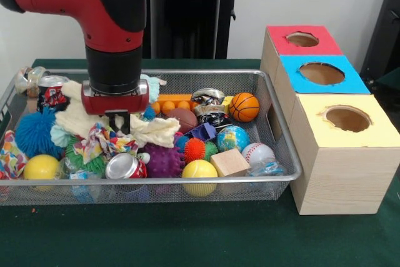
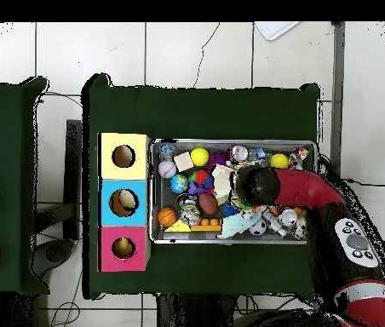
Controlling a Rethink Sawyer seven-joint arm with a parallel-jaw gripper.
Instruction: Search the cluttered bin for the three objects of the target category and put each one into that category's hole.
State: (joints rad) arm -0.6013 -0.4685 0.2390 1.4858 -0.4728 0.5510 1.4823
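The wire-mesh bin (image 1: 282, 154) holds a dense pile of clutter; it also shows in the overhead view (image 2: 155, 196). My gripper (image 1: 119, 122) is low in the bin's left half, right over a pale yellow cloth (image 1: 156, 130) and a patterned cloth (image 1: 103, 141). In the overhead view my arm (image 2: 264, 184) covers it. A pale aqua soft thing (image 1: 152, 84) lies behind the gripper; I cannot tell what it is. No teddy bear or duck shows in the bin. The red-topped box's hole (image 1: 302, 39) is at the back right; from above (image 2: 123, 248) something yellowish lies inside.
Blue-topped (image 1: 321, 73) and yellow-topped (image 1: 347, 118) boxes stand next to the red one. The bin holds spiky balls (image 1: 34, 132), soda cans (image 1: 124, 167), a basketball (image 1: 244, 107), a globe ball (image 1: 232, 137), a baseball (image 1: 257, 153), a wooden cube (image 1: 229, 162) and yellow balls (image 1: 199, 170).
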